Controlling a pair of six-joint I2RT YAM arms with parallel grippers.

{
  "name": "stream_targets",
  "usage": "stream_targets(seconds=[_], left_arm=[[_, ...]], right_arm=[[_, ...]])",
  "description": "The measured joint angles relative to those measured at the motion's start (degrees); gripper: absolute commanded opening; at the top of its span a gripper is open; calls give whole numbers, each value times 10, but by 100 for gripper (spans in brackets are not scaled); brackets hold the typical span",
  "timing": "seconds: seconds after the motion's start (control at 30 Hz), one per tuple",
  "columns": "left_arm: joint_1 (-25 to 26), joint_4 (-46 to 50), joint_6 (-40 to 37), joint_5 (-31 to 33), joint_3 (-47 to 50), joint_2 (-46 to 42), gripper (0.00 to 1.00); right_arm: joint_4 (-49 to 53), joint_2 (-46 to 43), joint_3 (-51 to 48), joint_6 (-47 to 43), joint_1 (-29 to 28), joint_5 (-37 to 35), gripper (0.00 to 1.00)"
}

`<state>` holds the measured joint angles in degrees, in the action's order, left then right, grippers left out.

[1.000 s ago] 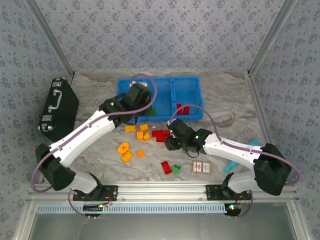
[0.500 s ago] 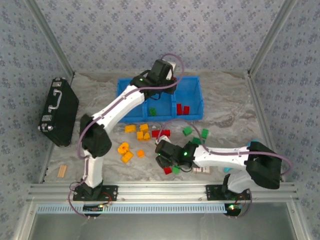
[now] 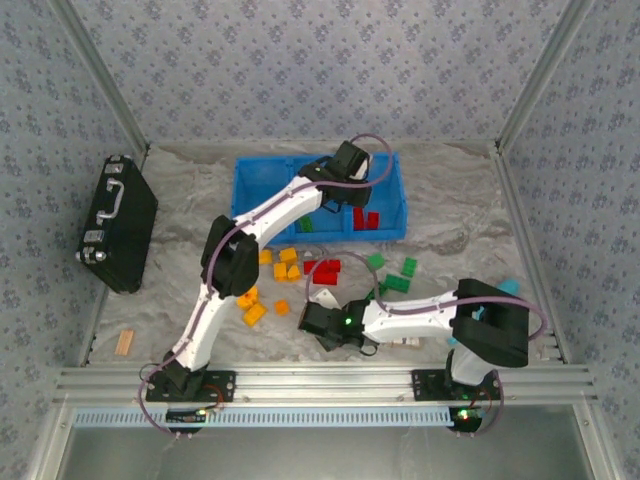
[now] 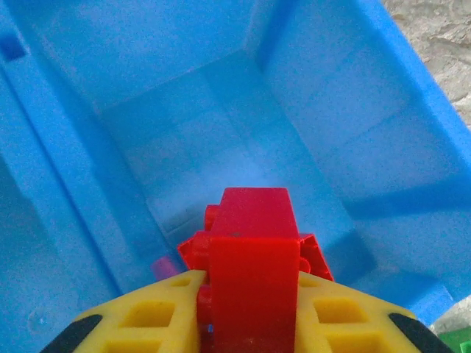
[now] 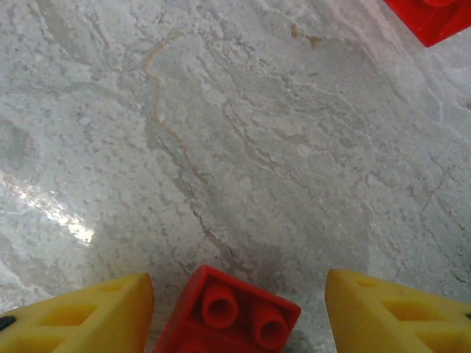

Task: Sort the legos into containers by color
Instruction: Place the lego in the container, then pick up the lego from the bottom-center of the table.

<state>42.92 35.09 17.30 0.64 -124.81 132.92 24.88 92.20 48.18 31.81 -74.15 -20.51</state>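
Marbled tabletop [image 3: 450, 210] — red lego [image 4: 254, 272], blue bin [image 4: 353, 110]

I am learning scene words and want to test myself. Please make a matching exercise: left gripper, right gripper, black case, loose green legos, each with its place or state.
1 left gripper
2 right gripper
3 black case
4 green legos

A open, a finger each side of a red brick on the table
B table's left edge
C shut on a red lego above the blue bin
D loose, right of the orange legos

Pairs: 1-C, 2-A, 3-B, 4-D
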Motion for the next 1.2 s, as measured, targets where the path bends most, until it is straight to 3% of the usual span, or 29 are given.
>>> stream_targets(seconds=[0.2,0.63,0.8,1.0,1.2], left_arm=[[0,6,0,0,-19,8,47],[0,27,-21,7,-22,-15,55],[0,30,-38,23,-14,-94,55],[0,8,-51,50,92,-236,56],[-3,-3,-59,96,271,-350,57]], right_arm=[[8,15,13,2,-3,-6,65],[13,23,19,5,-4,-7,63],[15,23,20,16,-4,-3,50],[10,23,20,29,-5,8,40],[13,22,23,32,1,9,33]])
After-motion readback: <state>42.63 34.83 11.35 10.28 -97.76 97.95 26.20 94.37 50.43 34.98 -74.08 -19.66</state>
